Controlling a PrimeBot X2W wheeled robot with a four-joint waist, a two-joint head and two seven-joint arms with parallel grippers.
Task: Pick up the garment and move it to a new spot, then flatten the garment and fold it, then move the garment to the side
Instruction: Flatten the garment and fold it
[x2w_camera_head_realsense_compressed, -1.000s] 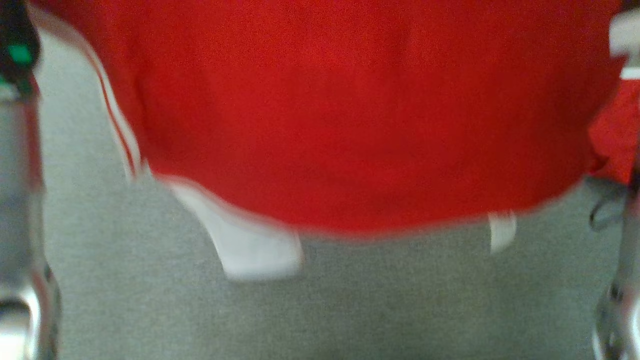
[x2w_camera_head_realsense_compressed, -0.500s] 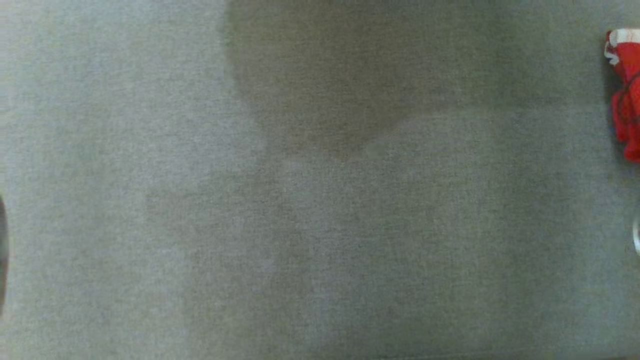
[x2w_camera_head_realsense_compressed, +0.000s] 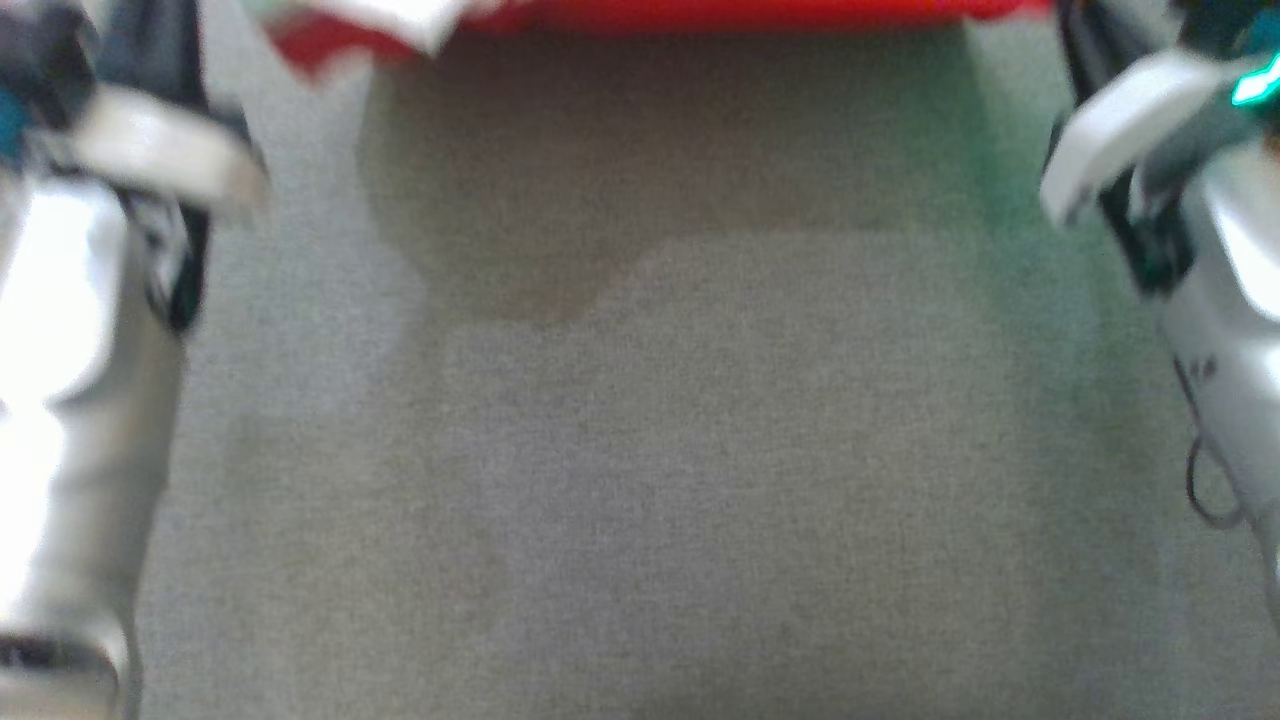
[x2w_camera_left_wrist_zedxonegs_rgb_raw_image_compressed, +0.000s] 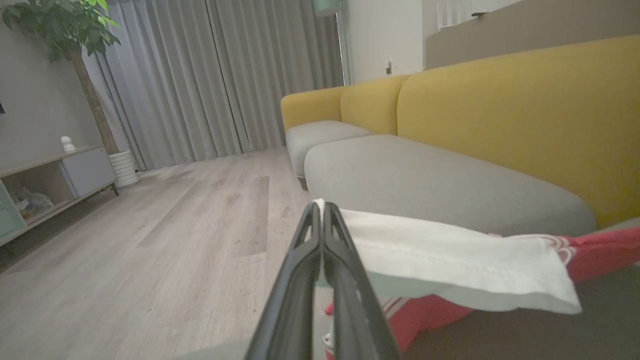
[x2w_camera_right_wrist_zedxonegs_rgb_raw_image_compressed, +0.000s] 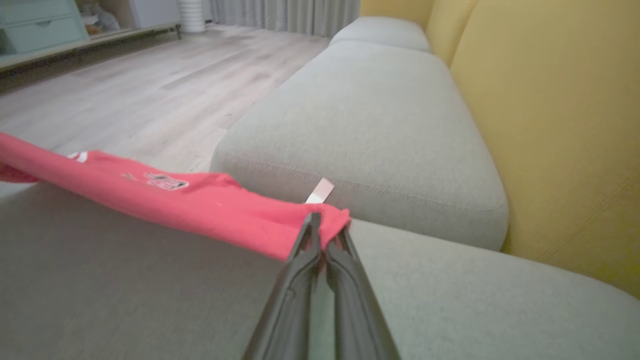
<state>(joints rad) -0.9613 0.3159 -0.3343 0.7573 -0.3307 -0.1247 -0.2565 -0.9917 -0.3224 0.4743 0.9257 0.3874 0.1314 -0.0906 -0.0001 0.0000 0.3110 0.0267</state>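
Garment (x2w_camera_right_wrist_zedxonegs_rgb_raw_image_compressed: 200, 200) hangs taut, long axis left-to-right. Left gripper (x2w_camera_left_wrist_zedxonegs_rgb_raw_image_compressed: 322, 212) pinches its white hem, right gripper (x2w_camera_right_wrist_zedxonegs_rgb_raw_image_compressed: 326, 227) its red corner.

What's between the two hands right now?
The red garment, stretched from the right hand to the left hand, each pinching an end; both wrist views show it. Under it, the head view shows bare grey cushion.
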